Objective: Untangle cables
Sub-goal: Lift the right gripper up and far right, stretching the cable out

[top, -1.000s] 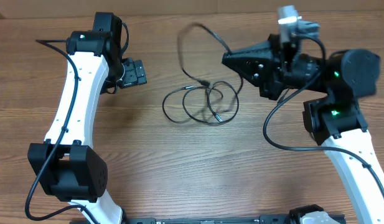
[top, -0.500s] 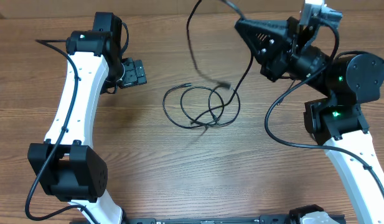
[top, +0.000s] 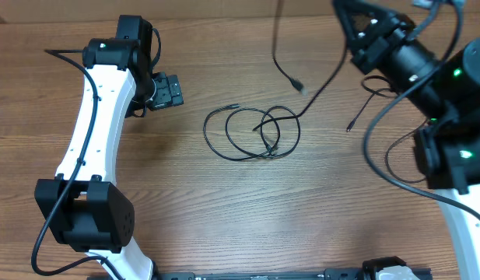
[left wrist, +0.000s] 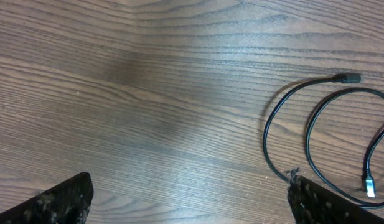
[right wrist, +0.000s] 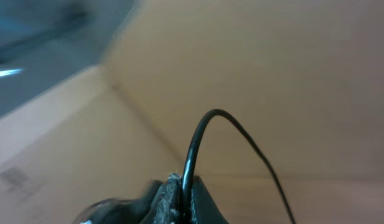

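Note:
Thin black cables lie in overlapping loops on the wood table at the centre. One cable is lifted off the pile; its plug dangles above the loops, and a strand runs down to the pile. My right gripper is shut on this cable, which arcs up from between its pads; in the overhead view its body sits at the top right, raised high. My left gripper is open and empty over bare wood, left of the loops, whose plug lies near it.
A thin cord end with a small plug hangs beside the right arm. The left arm stretches along the table's left side. The right wrist view shows the cable against blurred tan surfaces.
My right gripper has climbed and swung toward the far right with the cable, pulling a strand and plug up off the pile. The loops on the table shifted slightly. The left arm stayed put.

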`<state>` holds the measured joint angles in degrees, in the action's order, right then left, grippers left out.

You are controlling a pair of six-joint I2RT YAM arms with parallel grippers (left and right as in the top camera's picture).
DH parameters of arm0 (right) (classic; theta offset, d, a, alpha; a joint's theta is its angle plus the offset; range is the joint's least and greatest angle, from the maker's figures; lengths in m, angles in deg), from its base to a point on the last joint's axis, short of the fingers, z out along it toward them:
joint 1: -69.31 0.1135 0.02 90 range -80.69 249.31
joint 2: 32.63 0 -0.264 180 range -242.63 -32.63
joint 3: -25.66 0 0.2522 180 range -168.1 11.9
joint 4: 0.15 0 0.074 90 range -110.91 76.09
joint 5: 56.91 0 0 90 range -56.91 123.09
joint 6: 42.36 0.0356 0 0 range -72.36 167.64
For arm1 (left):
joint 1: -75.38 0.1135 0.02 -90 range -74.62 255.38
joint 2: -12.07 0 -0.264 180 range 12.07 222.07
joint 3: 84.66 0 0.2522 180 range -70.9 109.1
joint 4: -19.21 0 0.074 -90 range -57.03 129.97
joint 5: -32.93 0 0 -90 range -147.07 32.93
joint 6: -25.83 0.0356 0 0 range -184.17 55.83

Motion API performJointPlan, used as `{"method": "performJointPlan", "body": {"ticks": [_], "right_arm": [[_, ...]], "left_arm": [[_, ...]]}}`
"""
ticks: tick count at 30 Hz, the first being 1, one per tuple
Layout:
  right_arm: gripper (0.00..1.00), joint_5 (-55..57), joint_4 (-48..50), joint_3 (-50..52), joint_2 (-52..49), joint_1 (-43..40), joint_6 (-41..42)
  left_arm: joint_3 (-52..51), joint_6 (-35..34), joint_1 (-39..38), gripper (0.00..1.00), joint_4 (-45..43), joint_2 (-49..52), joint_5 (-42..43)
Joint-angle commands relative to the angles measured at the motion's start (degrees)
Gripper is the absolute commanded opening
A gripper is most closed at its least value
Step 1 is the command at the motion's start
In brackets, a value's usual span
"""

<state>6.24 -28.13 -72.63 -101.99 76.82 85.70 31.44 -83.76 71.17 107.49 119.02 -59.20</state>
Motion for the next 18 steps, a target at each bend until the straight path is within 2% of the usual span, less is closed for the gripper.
{"method": "performJointPlan", "body": {"ticks": [1, 11, 18], "right_arm": [[0.04, 8.9, -5.4, -2.69, 0.9, -3.91, -1.92], [0.04, 9.05, -14.95, -2.69, -3.37, -20.68, -1.9], [0.04, 9.62, -23.23, -2.64, -9.55, -27.21, -1.99]], "left_arm": [[-0.24, -1.03, -0.31, 0.99, -0.02, 0.57, 0.26], [-0.24, -1.03, -0.31, 1.0, -0.04, 0.57, 0.26], [-0.24, -1.03, -0.31, 1.0, -0.04, 0.57, 0.26]]}}
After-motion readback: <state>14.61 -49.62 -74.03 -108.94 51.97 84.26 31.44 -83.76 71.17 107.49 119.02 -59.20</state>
